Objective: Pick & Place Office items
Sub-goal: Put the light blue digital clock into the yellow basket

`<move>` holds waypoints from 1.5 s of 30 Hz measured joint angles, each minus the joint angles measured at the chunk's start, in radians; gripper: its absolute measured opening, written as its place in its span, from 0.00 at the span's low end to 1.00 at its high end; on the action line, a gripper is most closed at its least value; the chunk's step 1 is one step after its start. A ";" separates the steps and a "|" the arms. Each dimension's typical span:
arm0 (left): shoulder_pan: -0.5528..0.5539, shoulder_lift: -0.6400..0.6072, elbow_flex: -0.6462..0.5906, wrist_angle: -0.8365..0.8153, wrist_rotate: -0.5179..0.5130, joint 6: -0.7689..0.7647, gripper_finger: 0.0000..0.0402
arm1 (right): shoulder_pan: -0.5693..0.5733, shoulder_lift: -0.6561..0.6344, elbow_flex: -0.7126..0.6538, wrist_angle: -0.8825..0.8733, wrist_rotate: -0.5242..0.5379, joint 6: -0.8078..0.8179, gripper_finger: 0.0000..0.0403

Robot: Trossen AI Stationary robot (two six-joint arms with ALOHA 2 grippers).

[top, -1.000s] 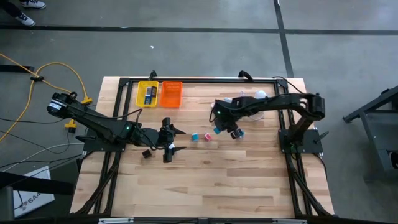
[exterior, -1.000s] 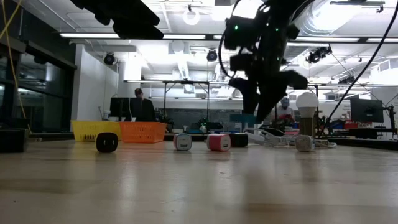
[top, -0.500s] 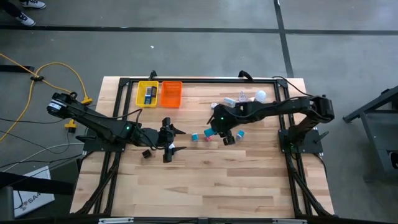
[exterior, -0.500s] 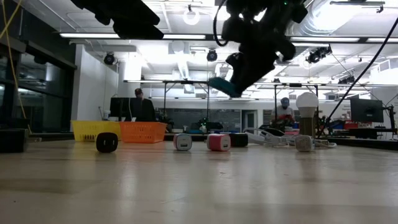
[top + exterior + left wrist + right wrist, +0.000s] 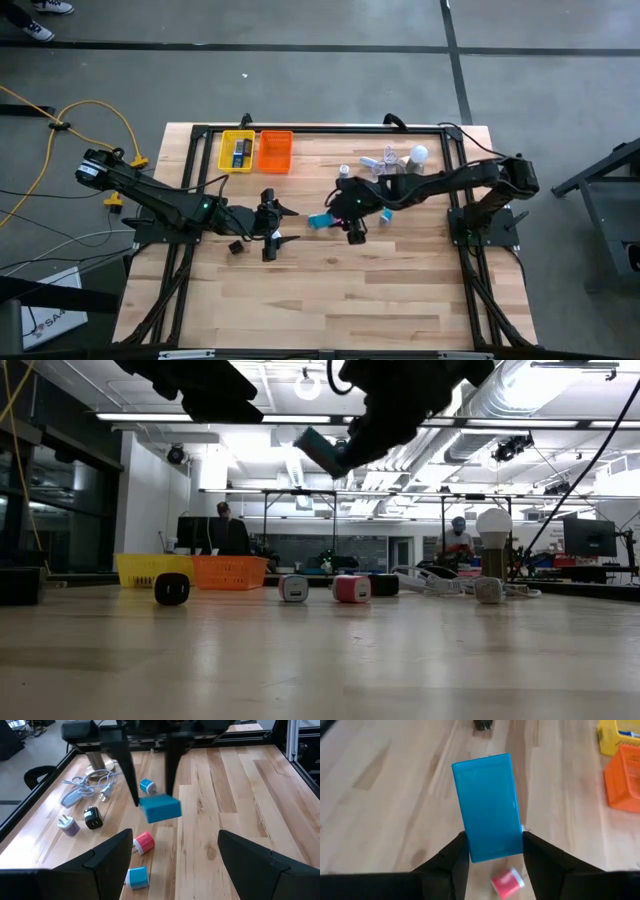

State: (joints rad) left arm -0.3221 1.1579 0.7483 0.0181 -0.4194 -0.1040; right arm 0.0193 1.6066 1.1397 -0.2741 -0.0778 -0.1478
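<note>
Now the right gripper has carried the blue block, clamped between its jaws, clear of the surface and leftward toward the left gripper, so a handover looks next. The left gripper waits near mid-surface, jaws apart, empty.

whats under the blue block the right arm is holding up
The blue block, clamped in the right tool, hangs clear above a small blue charger on the wooden table. A pink-red piece lies on the table near its lower end.

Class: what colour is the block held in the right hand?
Blue block, clearest in the right wrist view.
</note>
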 joint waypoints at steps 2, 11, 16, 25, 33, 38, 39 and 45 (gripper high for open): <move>0.000 0.000 0.000 0.000 0.000 0.000 0.71 | 0.010 0.000 0.000 0.011 0.000 0.018 0.38; 0.000 0.000 0.000 0.001 0.000 0.000 0.71 | 0.049 0.000 0.000 0.063 0.000 0.024 0.38; 0.000 0.000 0.000 0.044 0.000 0.000 0.71 | 0.049 0.000 0.000 0.089 0.001 0.039 0.38; 0.000 0.000 0.000 0.054 -0.006 0.000 0.71 | 0.049 0.001 0.000 0.114 0.001 0.048 0.38; 0.000 0.000 0.000 0.054 -0.050 -0.007 0.71 | 0.048 0.001 0.000 0.164 0.001 0.045 0.38; 0.001 0.000 0.000 0.054 -0.089 -0.018 0.71 | 0.048 0.001 0.000 0.213 0.001 0.039 0.38; 0.002 0.000 0.000 0.054 -0.089 -0.016 0.71 | 0.048 0.001 0.000 0.224 0.001 0.039 0.38; 0.001 0.000 0.000 0.058 -0.089 -0.016 0.71 | 0.048 0.001 0.000 0.277 0.041 0.027 0.38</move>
State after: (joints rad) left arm -0.3206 1.1580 0.7483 0.0757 -0.5083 -0.1198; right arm 0.0677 1.6077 1.1397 0.0029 -0.0364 -0.1210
